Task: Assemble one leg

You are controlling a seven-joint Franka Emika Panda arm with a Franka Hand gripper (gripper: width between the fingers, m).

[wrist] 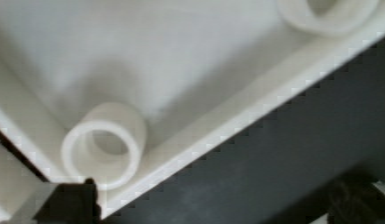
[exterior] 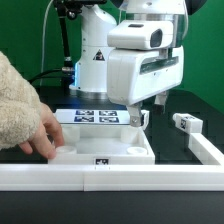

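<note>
The leg (exterior: pixel 186 122) is a short white post with a tag, lying on the black table at the exterior view's right, apart from my gripper. My gripper (exterior: pixel 148 112) hangs low over the far right corner of the large white panel (exterior: pixel 100 142). Its fingers stand wide apart with nothing between them. In the wrist view the gripper (wrist: pixel 215 205) is over the panel's edge (wrist: pixel 207 90), one dark finger (wrist: pixel 68 200) next to a round corner socket (wrist: pixel 104 150). A second socket (wrist: pixel 340 18) shows further along. The leg is out of the wrist view.
A person's hand in a fleecy sleeve (exterior: pixel 25 110) rests on the panel's left side. The marker board (exterior: pixel 92 115) lies behind the panel. White rails (exterior: pixel 110 177) border the table at the front and right (exterior: pixel 207 152).
</note>
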